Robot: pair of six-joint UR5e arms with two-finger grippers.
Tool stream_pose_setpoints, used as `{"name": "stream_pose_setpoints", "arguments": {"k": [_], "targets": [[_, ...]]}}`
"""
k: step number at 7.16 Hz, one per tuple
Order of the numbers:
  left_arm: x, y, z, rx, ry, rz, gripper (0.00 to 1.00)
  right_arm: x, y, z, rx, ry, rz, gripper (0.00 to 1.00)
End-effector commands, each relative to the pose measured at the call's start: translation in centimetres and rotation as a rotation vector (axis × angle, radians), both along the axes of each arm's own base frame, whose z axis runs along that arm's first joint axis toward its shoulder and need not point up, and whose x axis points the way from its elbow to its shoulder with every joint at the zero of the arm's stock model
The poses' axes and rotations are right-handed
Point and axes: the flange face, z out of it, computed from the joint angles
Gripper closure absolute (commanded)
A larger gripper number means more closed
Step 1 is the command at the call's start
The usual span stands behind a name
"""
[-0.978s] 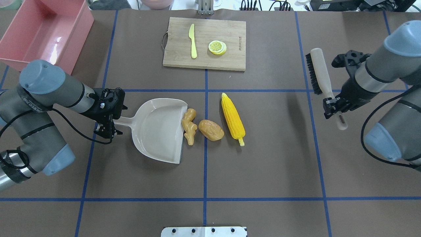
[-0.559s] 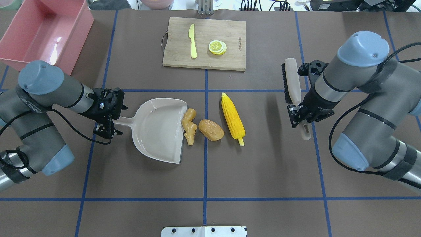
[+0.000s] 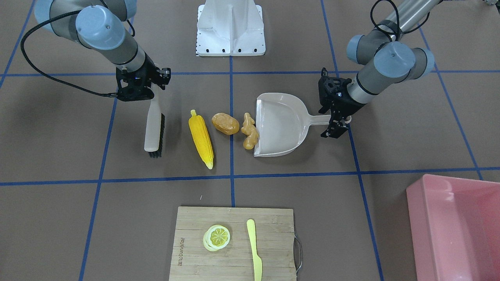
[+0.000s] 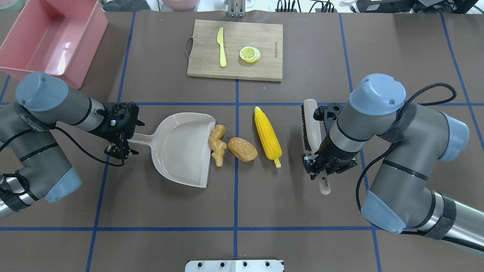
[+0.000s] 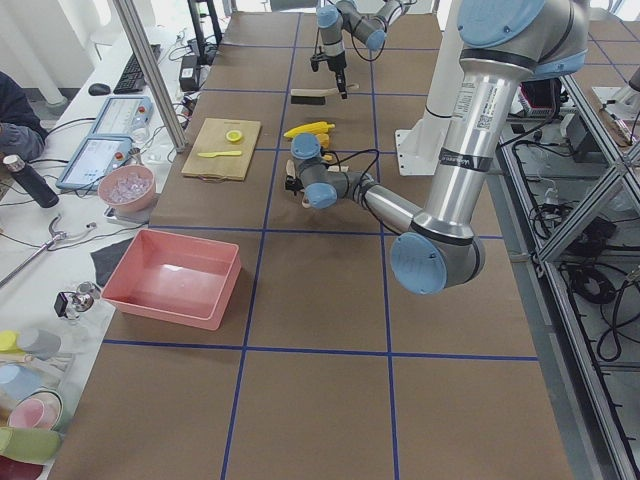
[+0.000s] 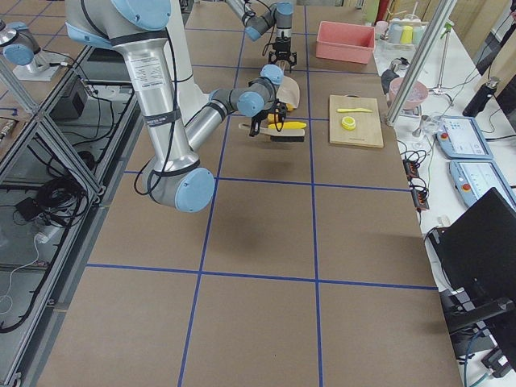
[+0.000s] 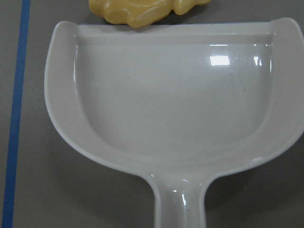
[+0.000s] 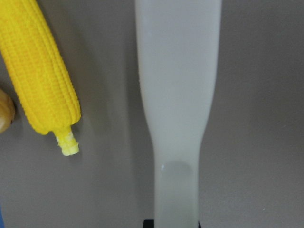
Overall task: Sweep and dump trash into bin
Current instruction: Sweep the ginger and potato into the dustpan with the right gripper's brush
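The yellow corn cob [image 4: 267, 132], the brown potato lump [image 4: 242, 149] and the tan ginger root [image 4: 218, 140] lie in a row at mid-table. The ginger touches the lip of the beige dustpan [image 4: 183, 147]. My left gripper [image 4: 130, 142] is shut on the dustpan's handle. My right gripper [image 4: 319, 169] is shut on the handle of a pale brush [image 4: 311, 124], which lies just right of the corn with its black bristles facing the corn. The pink bin [image 4: 92, 45] stands empty at the far left corner. The right wrist view shows the corn [image 8: 40, 71] beside the brush handle [image 8: 178, 95].
A wooden cutting board [image 4: 261, 34] sits at the far middle with a pale yellow knife [image 4: 221, 47] and a lemon slice [image 4: 250, 54] on it. Blue tape lines cross the brown table. A white base plate [image 4: 234, 265] is at the near edge.
My right arm has carried the brush left and nearer, from the table's right side to just beside the corn. The left gripper and dustpan have hardly moved.
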Motion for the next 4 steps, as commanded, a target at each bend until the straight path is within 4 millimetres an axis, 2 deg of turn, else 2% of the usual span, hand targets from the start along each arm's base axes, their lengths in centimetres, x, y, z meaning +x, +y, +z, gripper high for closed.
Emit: {"name": "stream_pose_setpoints", "arguments": {"k": [1,2,3,4], "targets": [[-0.2,0.2,0.4,0.011,0.006,-0.006,0.06,-1.9,1.7,0.6,0.024,0.023,-0.032,1.0],[-0.2,0.3,0.4,0.005,0.009,-0.005,0.06,-2.5,1.8,1.5,0.026,0.044,-0.033,1.0],[0.0,0.3,0.4,0.008,0.009,-0.005,0.06,-3.0,1.2,1.0,0.024,0.046,-0.028,1.0],[0.0,0.3,0.4,0.006,0.008,-0.006,0.06,-4.7,0.3,0.4,0.02,0.047,-0.026,1.0]]}}
